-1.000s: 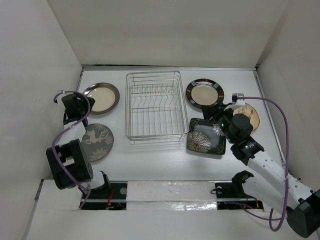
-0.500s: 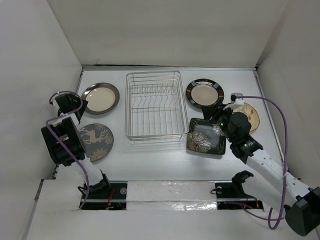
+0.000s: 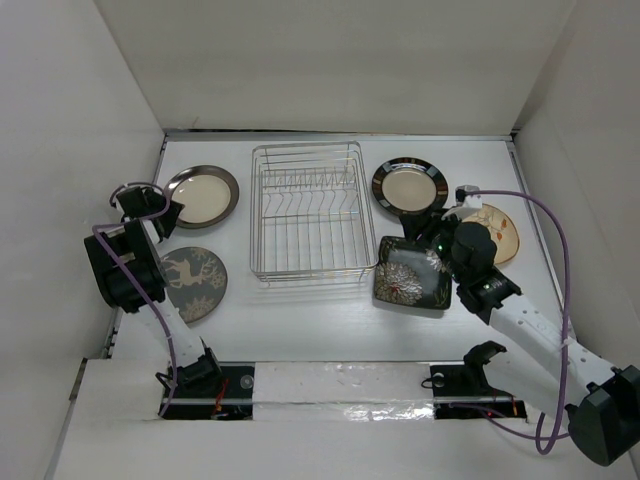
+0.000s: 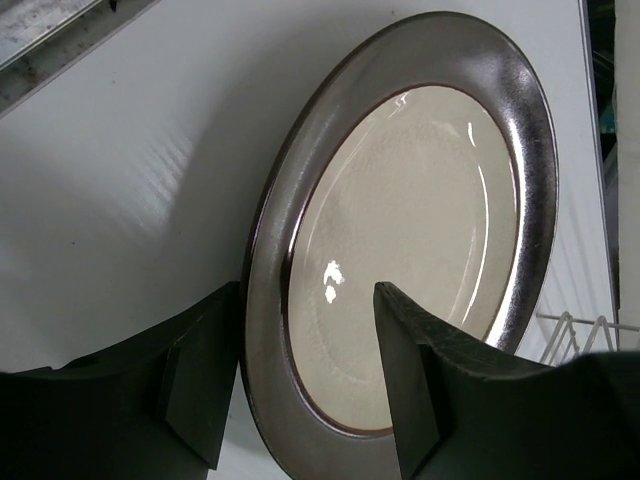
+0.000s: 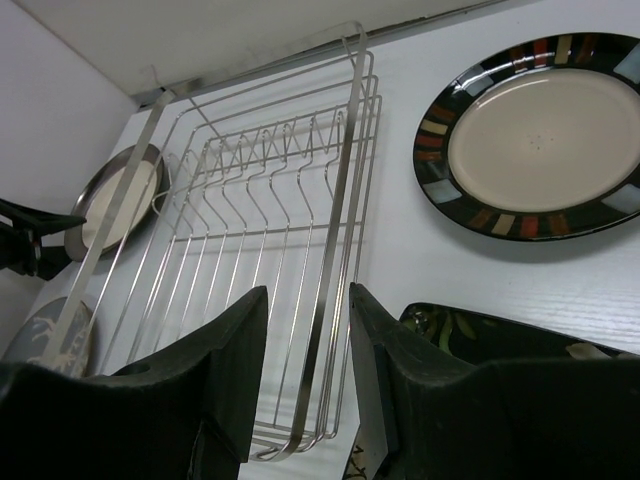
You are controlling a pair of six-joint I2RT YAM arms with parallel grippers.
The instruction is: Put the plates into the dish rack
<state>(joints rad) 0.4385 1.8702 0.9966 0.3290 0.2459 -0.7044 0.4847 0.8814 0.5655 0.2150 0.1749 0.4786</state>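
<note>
Five plates lay flat on the white counter, all outside the dish rack, a rectangular basket of thin silver wire with a row of upright prongs near its far end. The left fingers stood apart, straddling the near rim of the round metallic-rimmed plate. One finger was outside the rim and the other over the glossy cream centre; whether either touched it could not be told. That plate sat just left of the rack, its broad rim a shiny, polished grey-brown. Nearer the arm bases lay a round dark speckled plate bearing a pale deer figure. The right fingers were likewise apart, gripping nothing, above the far edge of the glossy black square plate with its white flower, just beside the rack's right side. Beyond them lay the round cream plate, its dark rim set with coloured blocks. A cream plate with reddish marks lay further right, partly hidden by the arm.
</note>
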